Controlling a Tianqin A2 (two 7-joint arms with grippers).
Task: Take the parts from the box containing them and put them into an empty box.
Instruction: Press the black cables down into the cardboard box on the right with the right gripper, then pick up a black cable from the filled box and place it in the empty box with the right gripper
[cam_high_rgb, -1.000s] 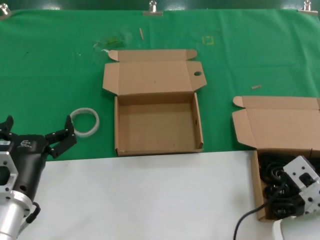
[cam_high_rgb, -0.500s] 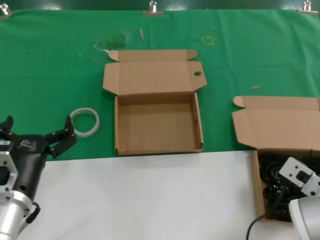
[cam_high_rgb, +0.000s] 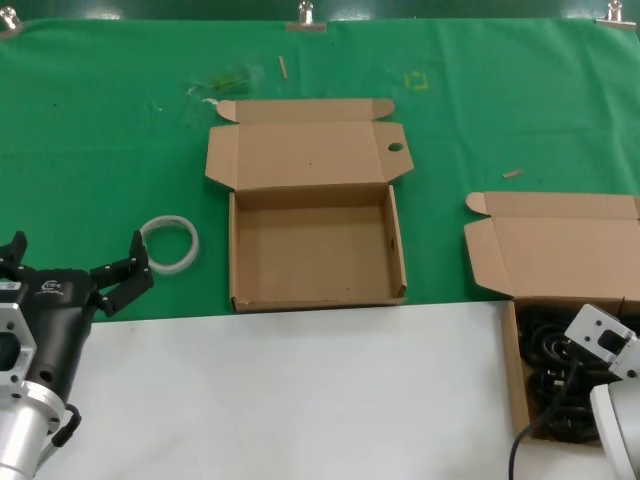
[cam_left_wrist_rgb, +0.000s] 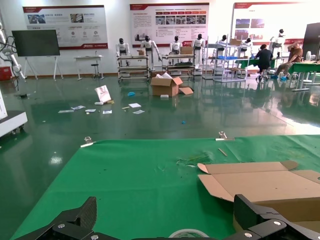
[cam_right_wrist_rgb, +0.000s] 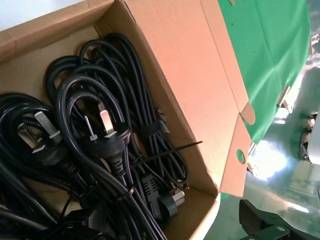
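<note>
No cord is lying in the empty box (cam_high_rgb: 315, 262) yet, so the task is only beginning. This box is sitting open in the middle of the desk (cam_high_rgb: 300, 390), on the green cloth (cam_high_rgb: 100, 130), and its inside is showing only bare cardboard. Its lid is folded back, away from the robot, and the small round hole in one side flap is visible.

All the power cords (cam_right_wrist_rgb: 95, 150) are lying in the other box (cam_high_rgb: 520, 380), which is standing at the robot's right side, near the desk edge. In the right wrist view the cords are filling the bottom of this box as black coils lying over each other, with at least two plugs showing their metal pins upward. I cannot count them surely, because they are overlapping.

The right gripper (cam_high_rgb: 600, 355) is hanging over this full box, with its camera looking down on the cords. Only a dark piece of one finger is showing at the edge of the right wrist view, but the gripper is wide open, and it is not holding a cord.

The left gripper (cam_high_rgb: 75, 265) is waiting at the left side of the desk with its fingers spread wide and holding nothing. A white ring (cam_high_rgb: 170, 243) is lying just beside it on the cloth.

In my judgement, every cord is waiting to be moved, one after another.
</note>
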